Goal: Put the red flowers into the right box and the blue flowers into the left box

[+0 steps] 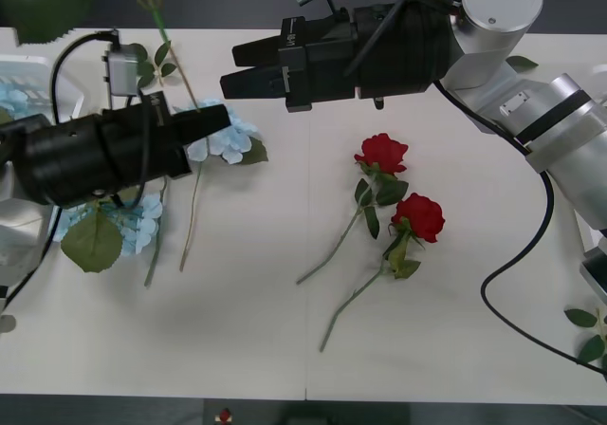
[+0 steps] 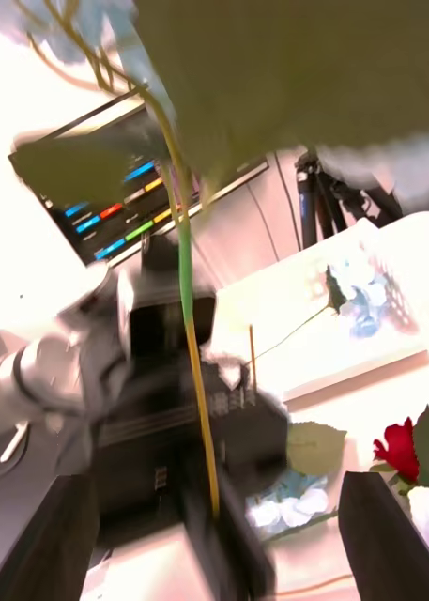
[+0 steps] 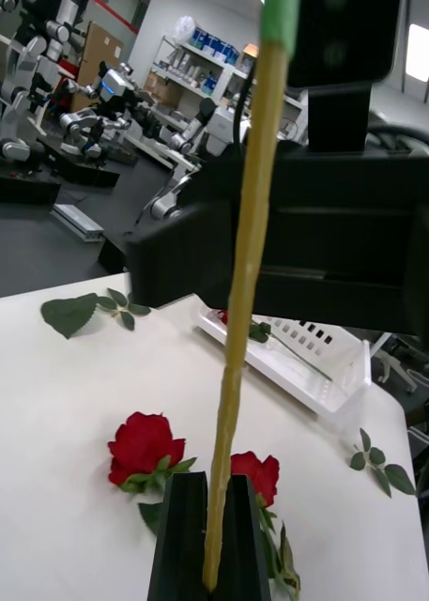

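Pale-blue flowers (image 1: 226, 138) lie on the tabletop (image 1: 237, 321) left of the roses (image 1: 382, 153), with another cluster (image 1: 133, 218) farther left under the left arm. The left gripper (image 1: 220, 119) hovers over the blue head, its black jaws closed on a yellowish-green stem (image 3: 242, 310) that rises steeply. Two roses lie side by side, the second (image 1: 419, 216) just right of the first. The right gripper (image 1: 232, 69) hangs beyond the roses, jaws open. The left box (image 1: 21, 69) sits at the far left, the right box (image 3: 298, 362) at the far right.
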